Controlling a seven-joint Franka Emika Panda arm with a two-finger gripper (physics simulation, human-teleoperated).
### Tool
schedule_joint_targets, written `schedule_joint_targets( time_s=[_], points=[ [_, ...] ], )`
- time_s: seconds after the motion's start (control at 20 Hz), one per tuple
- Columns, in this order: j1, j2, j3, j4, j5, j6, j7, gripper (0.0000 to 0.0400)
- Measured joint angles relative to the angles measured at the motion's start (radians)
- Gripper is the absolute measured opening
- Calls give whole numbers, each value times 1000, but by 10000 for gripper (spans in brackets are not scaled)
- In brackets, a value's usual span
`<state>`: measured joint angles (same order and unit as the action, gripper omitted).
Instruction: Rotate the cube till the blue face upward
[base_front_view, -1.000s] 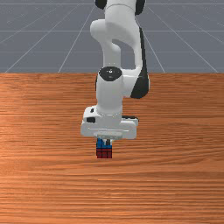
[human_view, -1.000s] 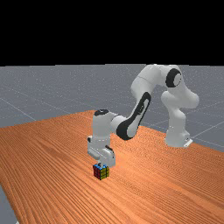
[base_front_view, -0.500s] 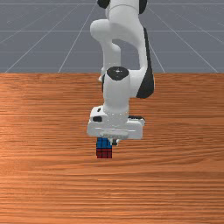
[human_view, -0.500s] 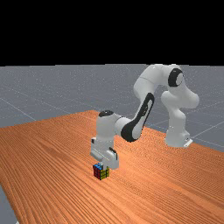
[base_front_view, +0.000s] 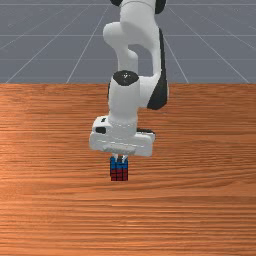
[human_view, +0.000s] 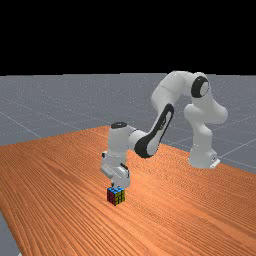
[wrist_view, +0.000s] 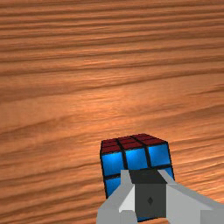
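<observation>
a grey floor (base_front_view: 40, 40) crossed by pale lines stretches out beyond a table (base_front_view: 200, 210) of orange-brown wood, its grain running from side to side in the front view. across the table reaches the white and grey arm (human_view: 162, 130), its base at the far view's right, its elbow bent high and its forearm sloping down toward the far view's left. at its end the gripper (base_front_view: 120, 160) points downward over the cube (human_view: 116, 197), its wide white body slanting slightly lower toward the front view's right. the cube sits flat on the table, directly below the gripper, in the front view a little to the left of the middle. its blue face (wrist_view: 136, 159) is turned upward, partly covered by the gripper in the wrist view. the red face (base_front_view: 119, 175) looks out toward the front camera, while the yellow face (human_view: 120, 198) is seen at the far view's right side of the cube. closest to the blue squares, the fingers (wrist_view: 186, 201) are brought together, dark pads (wrist_view: 143, 194) meeting, nothing held between them; whether the tips touch the cube cannot be told.
</observation>
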<state>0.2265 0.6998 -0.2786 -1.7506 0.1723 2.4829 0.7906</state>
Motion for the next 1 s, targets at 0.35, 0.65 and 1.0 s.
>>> schedule_joint_targets(
  time_s=[0.35,0.65,1.0],
  points=[
    [15,4,14,-33,-4,15,-5,2],
    [18,1,17,-39,-6,26,2,25],
    [100,17,44,-51,-24,19,58,8]
  ],
)
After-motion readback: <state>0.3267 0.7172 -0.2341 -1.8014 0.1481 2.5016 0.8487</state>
